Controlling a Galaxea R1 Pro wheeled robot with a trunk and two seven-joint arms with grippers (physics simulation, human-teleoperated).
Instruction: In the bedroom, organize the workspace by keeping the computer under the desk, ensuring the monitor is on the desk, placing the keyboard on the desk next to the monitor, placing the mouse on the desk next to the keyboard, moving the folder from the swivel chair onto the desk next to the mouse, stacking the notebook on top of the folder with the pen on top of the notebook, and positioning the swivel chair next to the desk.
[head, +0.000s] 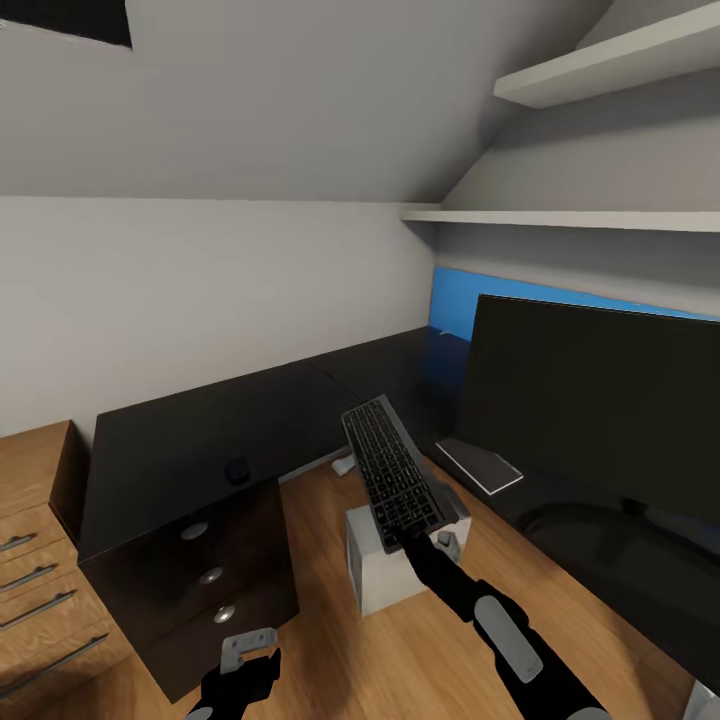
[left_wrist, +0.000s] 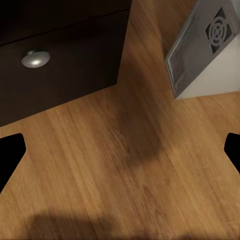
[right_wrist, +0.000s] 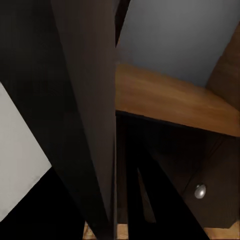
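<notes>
Nearest, low in the head view, the left gripper (head: 247, 648) hangs just above the wood floor (head: 420, 640) in front of the desk drawers (head: 205, 575); its fingers stand spread with nothing between them, and its wrist camera looks down past a round silver knob (left_wrist: 35, 58) at bare boards and a corner of the computer (left_wrist: 202, 47).

A little farther in, the right gripper (head: 418, 537) is closed on the near short end of the keyboard (head: 392, 473) — held in the air, tilted, its long axis running away from the robot toward the inner corner of the desk (head: 200, 440). Directly below it the light grey computer (head: 385, 570) stands on the floor in the crook of the L.

Farther still, the mouse (head: 237, 470) sits on the desk's left wing, while the monitor (head: 590, 400) fills the right wing with the pale notebook (head: 480, 465) lying just before its left edge and a blue panel on the wall behind it.

The coming move probably turns on this — the open desk surface beside the monitor lies ahead and right of the keyboard, so the right arm, already carrying it, is the one to swing it across and level it out.
</notes>
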